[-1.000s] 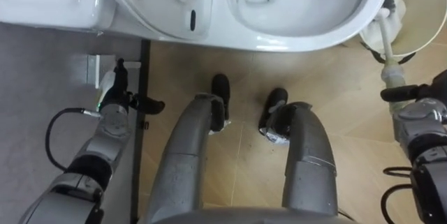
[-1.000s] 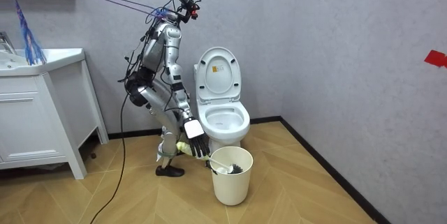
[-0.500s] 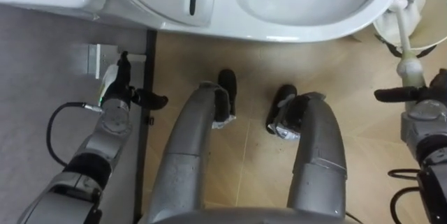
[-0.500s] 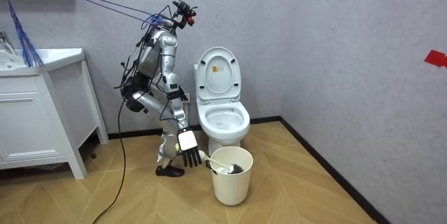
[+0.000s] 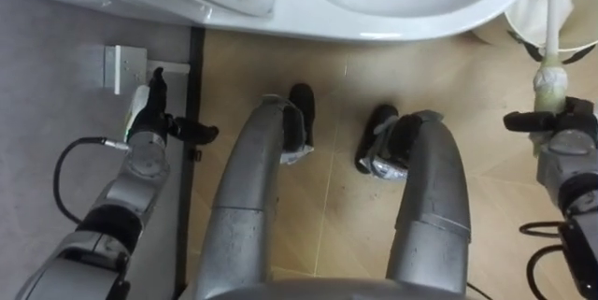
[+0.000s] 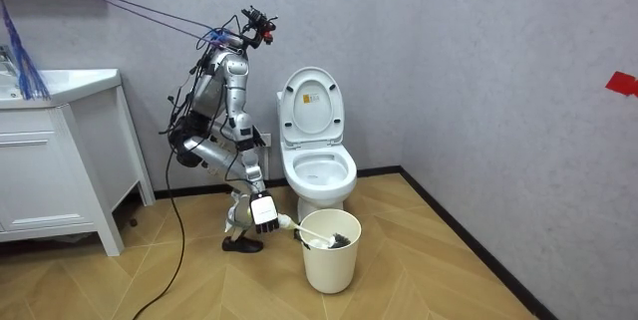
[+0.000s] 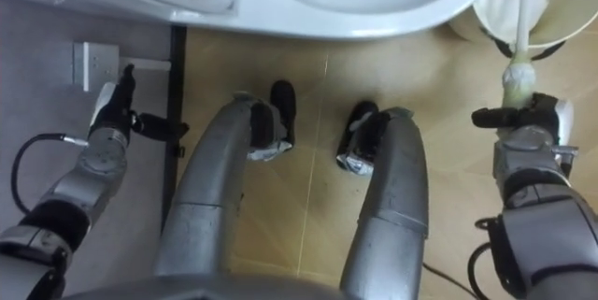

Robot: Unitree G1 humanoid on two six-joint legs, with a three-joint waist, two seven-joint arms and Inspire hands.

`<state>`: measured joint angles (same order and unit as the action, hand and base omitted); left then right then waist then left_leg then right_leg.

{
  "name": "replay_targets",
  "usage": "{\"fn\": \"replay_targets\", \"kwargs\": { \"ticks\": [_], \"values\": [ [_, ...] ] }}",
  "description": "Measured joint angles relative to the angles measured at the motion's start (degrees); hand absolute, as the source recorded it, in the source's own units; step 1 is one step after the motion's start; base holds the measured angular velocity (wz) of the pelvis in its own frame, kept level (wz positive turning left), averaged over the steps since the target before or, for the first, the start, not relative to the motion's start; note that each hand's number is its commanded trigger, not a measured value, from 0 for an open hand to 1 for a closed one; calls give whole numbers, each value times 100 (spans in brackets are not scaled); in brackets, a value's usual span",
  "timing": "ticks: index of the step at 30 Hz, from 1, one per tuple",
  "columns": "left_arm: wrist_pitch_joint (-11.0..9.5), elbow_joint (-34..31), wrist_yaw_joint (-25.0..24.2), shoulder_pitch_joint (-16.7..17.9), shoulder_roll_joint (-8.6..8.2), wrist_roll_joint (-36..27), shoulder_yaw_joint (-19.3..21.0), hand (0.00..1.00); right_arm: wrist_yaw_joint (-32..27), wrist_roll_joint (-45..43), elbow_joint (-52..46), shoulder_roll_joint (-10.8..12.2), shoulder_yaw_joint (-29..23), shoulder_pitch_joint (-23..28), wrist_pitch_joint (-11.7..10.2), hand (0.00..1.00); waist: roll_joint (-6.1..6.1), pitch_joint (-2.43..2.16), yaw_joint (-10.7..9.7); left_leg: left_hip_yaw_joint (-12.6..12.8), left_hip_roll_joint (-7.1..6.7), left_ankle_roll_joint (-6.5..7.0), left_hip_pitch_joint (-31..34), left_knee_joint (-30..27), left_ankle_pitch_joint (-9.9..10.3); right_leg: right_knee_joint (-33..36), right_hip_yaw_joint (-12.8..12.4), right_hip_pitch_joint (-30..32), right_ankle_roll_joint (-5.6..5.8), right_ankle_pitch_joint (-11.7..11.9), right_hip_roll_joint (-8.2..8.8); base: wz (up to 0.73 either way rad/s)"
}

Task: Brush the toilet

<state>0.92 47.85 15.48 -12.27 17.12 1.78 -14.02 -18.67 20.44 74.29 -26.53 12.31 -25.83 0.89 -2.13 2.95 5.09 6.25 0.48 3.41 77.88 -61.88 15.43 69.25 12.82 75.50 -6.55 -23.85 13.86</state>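
White vanity cabinet at the room view's left — a red mark on the grey wall.

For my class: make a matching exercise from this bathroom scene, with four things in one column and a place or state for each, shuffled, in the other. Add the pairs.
Column one
1. toilet lid
2. toilet brush
3. left hand
4. bucket

Column two
A. stands on the floor in front of the toilet
B. raised upright
C. head down in the bucket, handle gripped by the right hand
D. open, low beside the wall socket

Pairs: 1-B, 2-C, 3-D, 4-A
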Motion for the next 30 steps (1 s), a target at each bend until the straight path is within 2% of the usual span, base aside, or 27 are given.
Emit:
{"fn": "replay_targets", "kwargs": {
  "ticks": [2, 7, 14, 19, 23, 26, 30],
  "values": [
    [-4, -19, 0, 73, 3, 3, 9, 0, -14, 1, -21, 0, -10, 7, 32, 100, -2, -2, 3, -15, 3, -2, 14, -35, 5, 24, 15, -1, -7, -11, -1, 0],
    [43, -371, -3, 628, 33, -2, 27, 0, -71, -48, -107, -1, -12, 200, 50, 100, -24, -15, 28, -33, 79, -11, 1, -76, 26, 3, 74, -64, -14, -14, -30, -2],
    [86, -348, -271, 994, 168, 0, 26, 0, -108, -72, -102, -34, -15, 455, 50, 100, -70, -47, 162, -75, 80, -30, -206, 51, 22, -163, 150, -323, 2, 3, -44, 0],
    [158, -340, -429, 1472, 225, -6, 28, 0, -99, -340, -161, -33, -11, 731, 49, 100, -121, -100, 176, -38, 76, -45, -723, 409, -6, -515, 148, -817, 63, 59, -103, -2],
    [156, -216, -574, 1579, 223, -4, 21, 0, -66, -351, -214, -27, -1, 897, 44, 100, -142, -116, 223, -81, 97, -73, -1141, 707, -39, -920, 228, -1280, 31, 174, -233, -9],
    [141, -76, -634, 1608, 154, 1, 23, 0, -63, -314, -259, 15, -22, 999, 39, 100, -142, -120, 248, -85, 101, -111, -1589, 1058, -86, -1294, 242, -1717, 76, 258, -315, -5],
    [87, 206, -743, 1617, 118, -4, 64, 0, -40, -308, -287, 322, -74, 1159, -9, 100, -84, -118, 199, -88, 88, -118, -2406, 1567, -142, -1809, 304, -2537, 115, 295, -385, 1]
  ]
}}
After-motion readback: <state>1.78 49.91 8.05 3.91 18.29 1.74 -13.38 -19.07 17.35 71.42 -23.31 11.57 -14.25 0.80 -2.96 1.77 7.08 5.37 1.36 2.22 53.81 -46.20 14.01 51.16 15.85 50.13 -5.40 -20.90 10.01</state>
